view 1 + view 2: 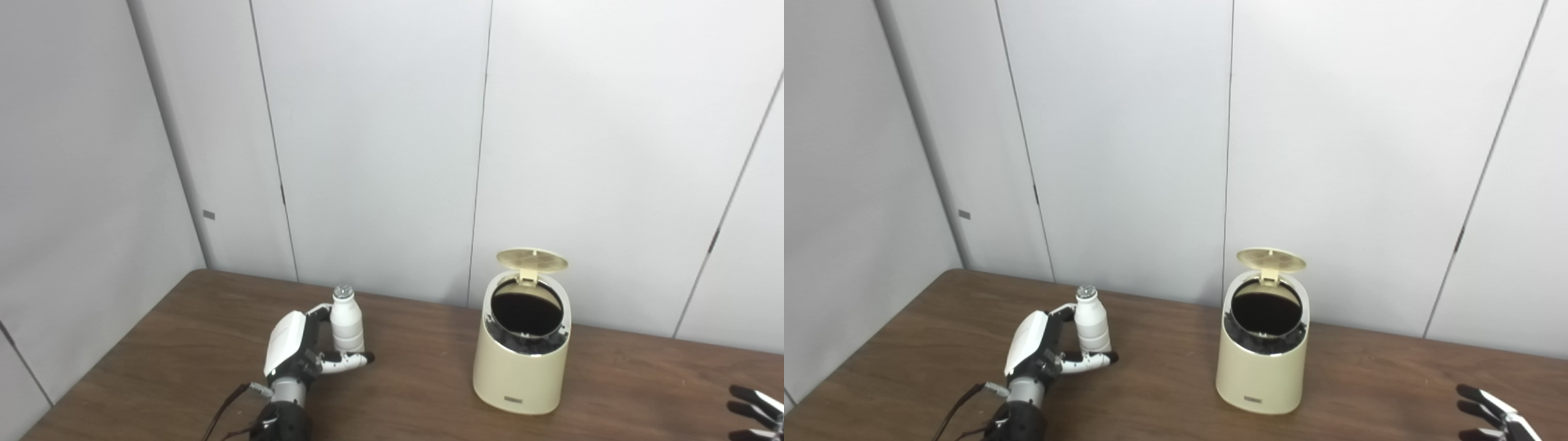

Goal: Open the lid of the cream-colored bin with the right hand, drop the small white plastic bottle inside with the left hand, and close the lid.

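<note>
Left eye view: the left hand (300, 350) wraps the small white plastic bottle (346, 327), upright near the brown wooden table's (184, 343) rear edge, while the cream-colored plastic bin (520, 361) stands mid-table, its round lid (531, 260) raised. Right eye view: the right hand (1494, 416) rests empty, fingers spread, at the front right corner. A loose grasp could tip the bottle during lifting.

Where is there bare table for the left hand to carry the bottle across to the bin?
Bare wood runs between the bottle in the left hand and the open cream bin. Another bare stretch lies between the bin and the right hand at the table's near-right edge. It is crowded only around the bottle.
</note>
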Tool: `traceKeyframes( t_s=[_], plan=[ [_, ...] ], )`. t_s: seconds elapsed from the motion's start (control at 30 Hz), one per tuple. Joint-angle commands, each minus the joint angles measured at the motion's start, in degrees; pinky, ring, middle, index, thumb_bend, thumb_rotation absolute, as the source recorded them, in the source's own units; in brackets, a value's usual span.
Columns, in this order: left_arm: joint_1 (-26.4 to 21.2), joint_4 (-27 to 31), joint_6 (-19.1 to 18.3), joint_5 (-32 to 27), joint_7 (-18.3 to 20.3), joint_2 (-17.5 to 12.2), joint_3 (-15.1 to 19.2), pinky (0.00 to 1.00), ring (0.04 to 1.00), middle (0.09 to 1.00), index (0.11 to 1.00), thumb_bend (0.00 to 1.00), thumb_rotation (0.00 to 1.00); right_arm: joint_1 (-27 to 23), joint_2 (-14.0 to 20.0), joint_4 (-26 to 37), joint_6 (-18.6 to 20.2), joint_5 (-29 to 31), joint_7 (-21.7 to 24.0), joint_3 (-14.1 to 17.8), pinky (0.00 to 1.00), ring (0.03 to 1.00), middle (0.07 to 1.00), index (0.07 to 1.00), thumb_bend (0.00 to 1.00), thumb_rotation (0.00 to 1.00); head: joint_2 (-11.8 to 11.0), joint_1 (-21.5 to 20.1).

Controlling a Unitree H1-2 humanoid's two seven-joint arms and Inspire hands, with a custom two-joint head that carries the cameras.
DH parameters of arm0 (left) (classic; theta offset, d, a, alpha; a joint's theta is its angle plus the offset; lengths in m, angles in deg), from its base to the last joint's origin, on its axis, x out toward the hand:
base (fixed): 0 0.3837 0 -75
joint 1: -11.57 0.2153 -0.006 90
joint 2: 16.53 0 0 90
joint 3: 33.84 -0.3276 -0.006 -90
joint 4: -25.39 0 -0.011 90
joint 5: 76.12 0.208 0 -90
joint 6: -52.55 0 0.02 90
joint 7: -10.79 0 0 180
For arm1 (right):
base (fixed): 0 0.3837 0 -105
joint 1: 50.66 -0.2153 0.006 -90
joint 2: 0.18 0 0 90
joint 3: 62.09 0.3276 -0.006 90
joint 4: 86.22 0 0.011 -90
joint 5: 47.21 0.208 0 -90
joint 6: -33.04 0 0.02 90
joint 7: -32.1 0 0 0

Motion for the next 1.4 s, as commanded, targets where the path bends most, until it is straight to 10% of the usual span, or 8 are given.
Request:
traceKeyframes(
  t_s=[0.0, 0.2, 0.73, 1.37],
  plan=[
    [-3.3, -1.1, 6.0, -0.8, -6.1, 0.6, 1.6, 1.00, 0.702, 0.635, 0.624, 0.83, 0.05, 1.5, -1.2, 0.9, -0.4, -0.9, 0.3, 0.2, 0.55, 0.730, 0.776, 0.731, 0.82, 0.66, 0.0, -0.1],
    [-4.7, -5.9, 13.6, -1.7, -14.7, 2.4, 4.1, 1.00, 0.521, 0.472, 0.513, 0.53, 0.00, 2.0, -2.4, 2.9, 1.1, -2.1, 1.6, 0.9, 0.57, 0.754, 0.786, 0.736, 0.76, 0.63, 0.2, -0.2],
    [-3.9, -5.0, 16.2, 1.2, -17.9, 1.4, 1.8, 1.00, 0.594, 0.469, 0.490, 0.52, 0.00, 2.4, -4.3, 7.3, 4.5, -2.3, 3.8, 1.3, 0.61, 0.790, 0.811, 0.755, 0.58, 0.42, 0.5, -0.6],
    [-2.1, 17.1, 24.9, 15.1, -18.2, 3.1, -4.7, 1.00, 0.750, 0.469, 0.500, 0.52, 0.00, 1.4, -7.8, 13.2, 11.4, -7.9, 4.1, 0.9, 0.60, 0.786, 0.798, 0.738, 0.46, 0.25, -0.3, -3.3]
  ],
)
